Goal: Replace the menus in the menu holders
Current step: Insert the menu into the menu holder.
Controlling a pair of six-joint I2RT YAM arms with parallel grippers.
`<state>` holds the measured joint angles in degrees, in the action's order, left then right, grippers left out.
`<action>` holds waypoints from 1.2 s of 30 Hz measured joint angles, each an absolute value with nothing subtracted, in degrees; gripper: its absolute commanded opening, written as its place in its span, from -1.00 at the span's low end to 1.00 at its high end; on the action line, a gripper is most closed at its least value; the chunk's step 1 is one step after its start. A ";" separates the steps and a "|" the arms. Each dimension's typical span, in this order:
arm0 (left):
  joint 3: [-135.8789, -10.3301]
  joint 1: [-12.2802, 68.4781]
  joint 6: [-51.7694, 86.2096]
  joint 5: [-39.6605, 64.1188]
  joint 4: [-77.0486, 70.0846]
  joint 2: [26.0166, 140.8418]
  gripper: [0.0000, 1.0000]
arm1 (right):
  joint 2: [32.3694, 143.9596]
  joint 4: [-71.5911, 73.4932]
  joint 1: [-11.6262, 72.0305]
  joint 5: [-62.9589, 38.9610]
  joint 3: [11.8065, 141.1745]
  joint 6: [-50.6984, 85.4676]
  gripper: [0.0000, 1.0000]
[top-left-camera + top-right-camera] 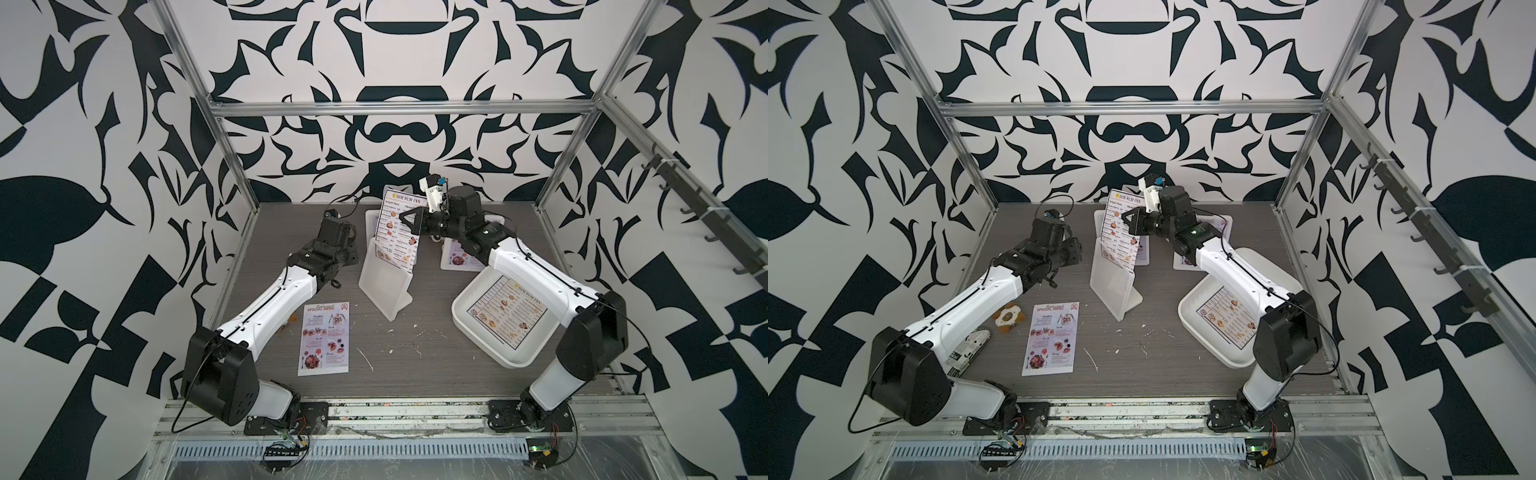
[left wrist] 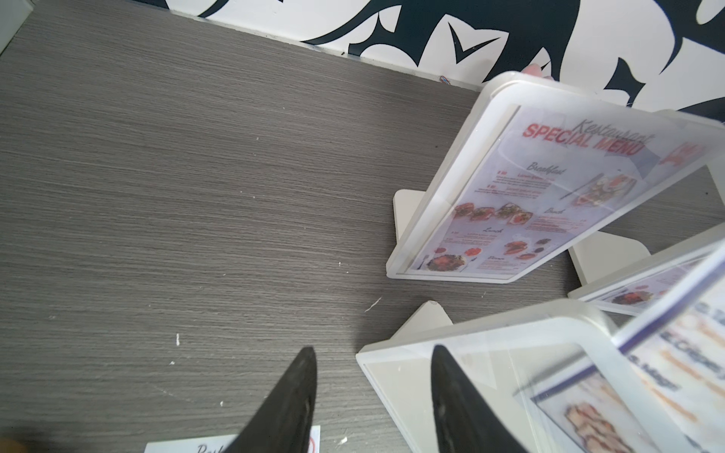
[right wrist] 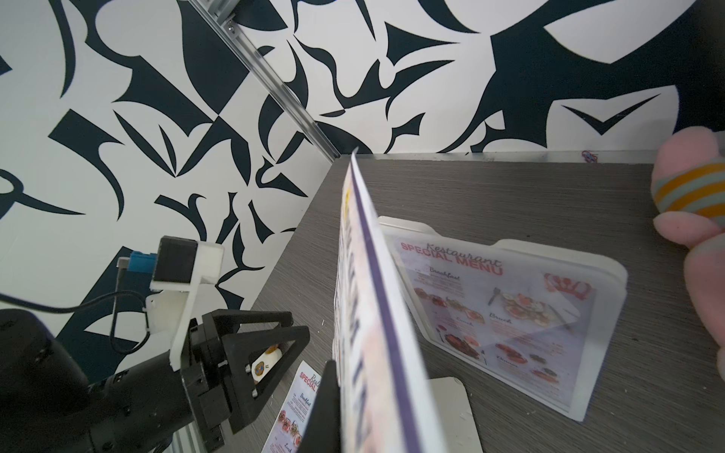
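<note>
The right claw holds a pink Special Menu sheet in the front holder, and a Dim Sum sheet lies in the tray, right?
No: the right claw holds a white Dim Sum Inn sheet, not a pink one; both top views show its heading. It does stand in the front holder, and another Dim Sum sheet lies in the tray.

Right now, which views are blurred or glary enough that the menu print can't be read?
Right wrist: the DIM SUM INN menu is edge-on, close and smeared, unreadable. Left wrist: the same sheet is blurred; the SPECIAL MENU in its holder is soft under sheen, heading legible. Both top views: headings readable, small print not.
</note>
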<state>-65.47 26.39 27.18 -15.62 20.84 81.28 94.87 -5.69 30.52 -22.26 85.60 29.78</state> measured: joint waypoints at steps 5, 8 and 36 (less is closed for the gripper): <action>-65.47 26.39 27.18 -15.59 20.86 81.28 -0.01 | 94.87 -3.99 30.52 -22.61 85.14 30.15 -1.00; -65.47 26.39 27.18 -15.62 20.86 81.28 -0.01 | 94.87 -2.66 30.61 -22.79 84.93 30.46 -1.00; -65.47 26.37 27.11 -16.71 20.88 80.82 -0.01 | 94.70 3.25 32.77 -22.61 79.64 30.11 -1.00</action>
<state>-65.47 26.37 27.11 -16.71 20.88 80.82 94.70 3.25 32.77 -22.61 79.64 30.11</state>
